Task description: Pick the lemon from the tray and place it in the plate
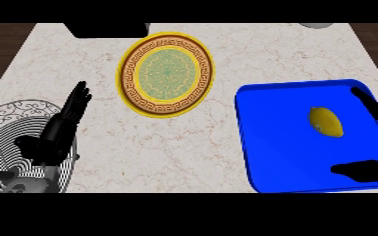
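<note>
One lemon [326, 121], yellow, lies on the tray between the finger and thumb of my right hand [356, 171], touching neither. One tray [273, 130], blue, sits beneath that hand, its right side cut off by the view's edge. One plate [166, 74], gold-rimmed with a green centre, stands well apart to the left of my right hand, above and right of my left hand [53, 135].

Two hands. The right is spread wide and mostly out of view. The left has straight fingers held together and rests over one black-and-white patterned dish [22, 112], which it partly hides.

One marble tabletop [221, 145]. One dark block [107, 28] lies far beyond my left hand, cut off, and I cannot identify it.
</note>
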